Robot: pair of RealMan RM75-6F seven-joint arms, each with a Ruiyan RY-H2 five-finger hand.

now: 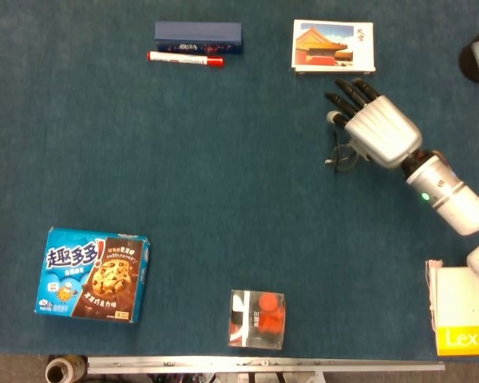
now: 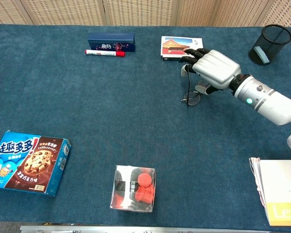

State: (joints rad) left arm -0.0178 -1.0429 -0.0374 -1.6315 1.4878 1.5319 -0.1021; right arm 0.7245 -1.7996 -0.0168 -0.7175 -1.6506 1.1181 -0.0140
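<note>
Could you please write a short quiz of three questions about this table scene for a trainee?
1. True or false: the red marker lies just in front of the dark blue box.
2. What does the right hand hover over? A) cookie box B) eyeglasses C) mesh pen holder
3. Fill in: the clear box at the near edge holds ____ pieces.

Key: 1 true. 2 B, the eyeglasses; whether the hand holds them cannot be told. 3 red.
</note>
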